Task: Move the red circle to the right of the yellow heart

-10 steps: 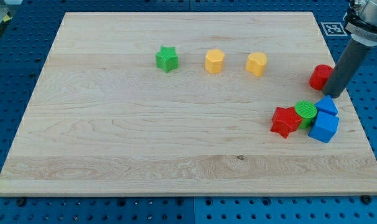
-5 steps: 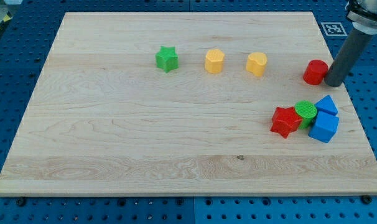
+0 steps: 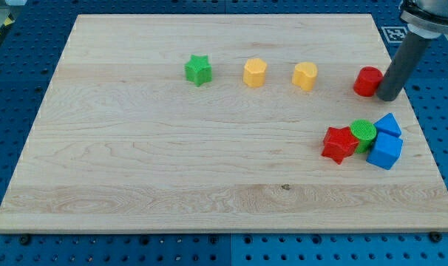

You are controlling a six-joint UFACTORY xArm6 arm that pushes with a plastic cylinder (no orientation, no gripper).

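The red circle (image 3: 367, 81) lies on the wooden board near its right edge, in the upper part of the view. My tip (image 3: 389, 97) touches the red circle's right side. The yellow heart (image 3: 305, 75) lies to the left of the red circle, with a gap of about one block width between them. The dark rod rises from the tip toward the view's top right corner.
A yellow hexagon block (image 3: 255, 72) and a green star (image 3: 198, 69) lie in the same row further left. Below the tip sits a cluster: a red star (image 3: 339, 144), a green circle (image 3: 363, 132) and two blue blocks (image 3: 386, 151) (image 3: 389, 124). The board's right edge (image 3: 416, 125) is close.
My tip has moved left and slightly up, pushing the red circle left along the board toward the yellow heart. The other blocks have not moved.
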